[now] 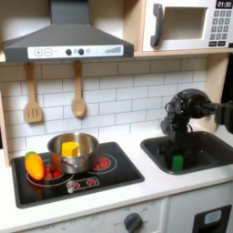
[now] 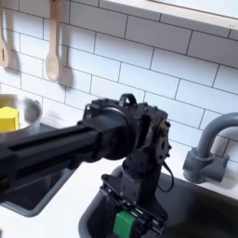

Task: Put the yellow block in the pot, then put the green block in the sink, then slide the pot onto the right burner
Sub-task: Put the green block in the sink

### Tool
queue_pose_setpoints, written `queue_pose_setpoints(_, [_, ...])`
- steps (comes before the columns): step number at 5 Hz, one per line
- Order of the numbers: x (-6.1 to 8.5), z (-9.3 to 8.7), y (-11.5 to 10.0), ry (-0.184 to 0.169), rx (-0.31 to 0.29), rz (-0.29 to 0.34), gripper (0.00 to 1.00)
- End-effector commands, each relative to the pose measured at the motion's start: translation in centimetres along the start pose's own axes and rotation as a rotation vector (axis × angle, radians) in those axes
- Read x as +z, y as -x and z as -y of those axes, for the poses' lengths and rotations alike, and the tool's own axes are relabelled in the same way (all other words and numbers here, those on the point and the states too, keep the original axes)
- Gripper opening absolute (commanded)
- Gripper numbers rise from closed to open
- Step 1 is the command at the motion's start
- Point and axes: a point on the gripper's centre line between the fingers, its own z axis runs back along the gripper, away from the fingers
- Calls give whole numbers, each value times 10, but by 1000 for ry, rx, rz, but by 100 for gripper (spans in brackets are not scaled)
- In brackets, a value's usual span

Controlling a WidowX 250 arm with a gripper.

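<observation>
Gripper (image 2: 125,221) low in the sink (image 1: 215,150), jaws parted around the green block (image 2: 123,223) — lift straight up, clear of it.

In the second exterior view, the pot (image 2: 20,110) is cut off by the left edge. The arm hides much of the sink (image 2: 200,209). The gripper (image 2: 130,206) fingertips blur together.

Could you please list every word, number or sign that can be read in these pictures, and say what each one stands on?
"01:30", roughly, hard to make out: the clock display at the top of the microwave panel in the first exterior view.
Microwave keypad markings: too small to read.
Dark marks on the range hood control strip: too blurred to read.
Red marks on the stove front edge: unreadable.
</observation>
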Motion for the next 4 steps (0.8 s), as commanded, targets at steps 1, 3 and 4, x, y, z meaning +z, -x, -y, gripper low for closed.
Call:
queue_pose_setpoints(1, [-9, -3, -18, -5, 9, -19, 0])
queue_pose_setpoints(3, [-21, -4, -24, -5, 0, -51, 0])
queue_pose_setpoints(4, [-24, -4, -21, -3, 3, -61, 0])
